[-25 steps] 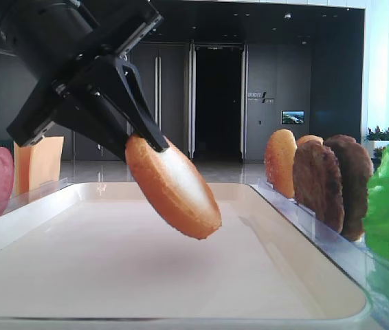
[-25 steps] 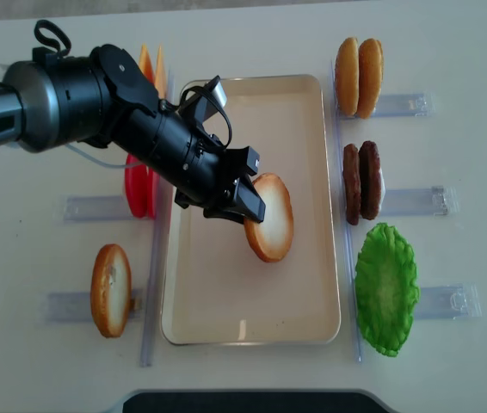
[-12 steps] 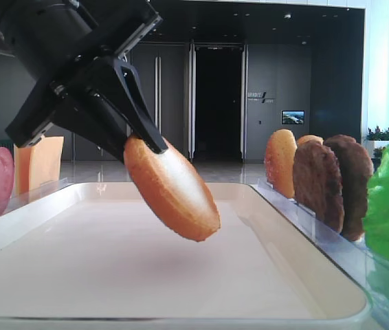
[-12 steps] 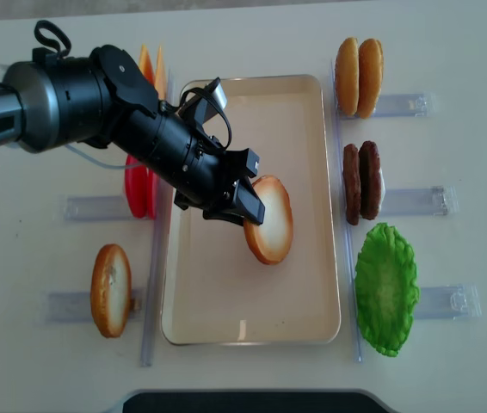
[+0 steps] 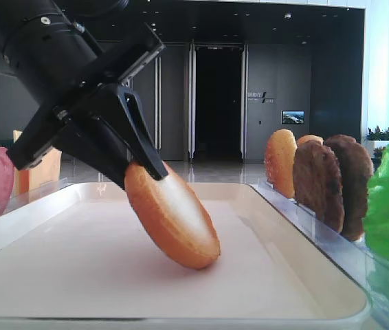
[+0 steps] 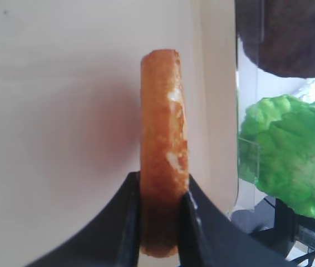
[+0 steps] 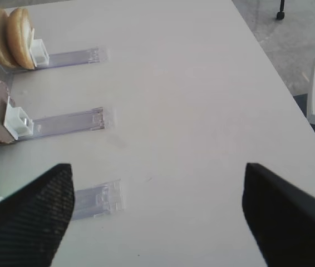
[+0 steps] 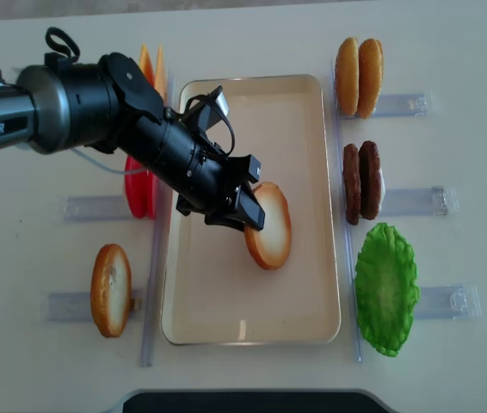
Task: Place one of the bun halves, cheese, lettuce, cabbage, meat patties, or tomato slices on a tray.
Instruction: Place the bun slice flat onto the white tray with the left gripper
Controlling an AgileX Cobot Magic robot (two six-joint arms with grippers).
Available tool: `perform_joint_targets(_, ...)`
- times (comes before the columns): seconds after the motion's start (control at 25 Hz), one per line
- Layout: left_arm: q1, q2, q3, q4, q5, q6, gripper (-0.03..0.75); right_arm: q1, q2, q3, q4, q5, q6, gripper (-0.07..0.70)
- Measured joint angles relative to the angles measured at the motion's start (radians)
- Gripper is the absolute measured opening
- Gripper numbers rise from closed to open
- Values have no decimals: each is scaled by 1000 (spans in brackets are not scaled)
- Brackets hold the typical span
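Held bun half (image 8: 268, 226): thick round disc, smooth golden-orange crust and rim, pale whitish flat cut face with a soft sheen; in the left wrist view the rim looks crumbly with pale flecks.
Bun position: over the middle of the tray, tilted, its lower edge down at the tray floor; whether it actually touches I cannot tell.
Bun orientation: cut face turned up and toward the right side of the tray; the disc leans steeply, upper edge in the jaws, lower edge pointing down and to the right.
Left gripper (image 8: 245, 212): matte black, angular tapering fingers pinching the bun's upper edge across its thickness, one finger on each flat side.
Right gripper (image 7: 156, 214): only two dark textured fingers at the frame's lower corners, spread wide apart, nothing between them, above bare table.
Tray (image 8: 308, 301): large cream-white rectangle, rounded corners, low raised rim, smooth matte floor.
Meat patties (image 8: 361, 181): two dark brown rough discs standing on edge in a clear plastic rack, right of the tray.
Other bun halves (image 8: 358, 65): a pair upright at the far right; one more (image 8: 110, 290) left of the tray.
Lettuce (image 8: 385, 288): bright green, crinkled, near right.
Tomato slices (image 8: 138, 188): red, upright, left of the tray.
Cheese (image 8: 151, 64): thin orange slices, far left.
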State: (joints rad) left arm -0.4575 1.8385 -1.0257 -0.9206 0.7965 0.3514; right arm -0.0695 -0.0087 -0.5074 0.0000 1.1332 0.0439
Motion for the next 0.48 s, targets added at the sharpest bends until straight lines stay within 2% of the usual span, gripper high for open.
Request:
perform_joint_targets(0.2, -24, 13, 0, -3, -25, 0, 132, 0, 0, 0, 0, 0, 0, 584)
perform_joint_targets(0.48, -25, 20, 0, -5, -27, 0, 132, 0, 0, 0, 0, 0, 0, 584)
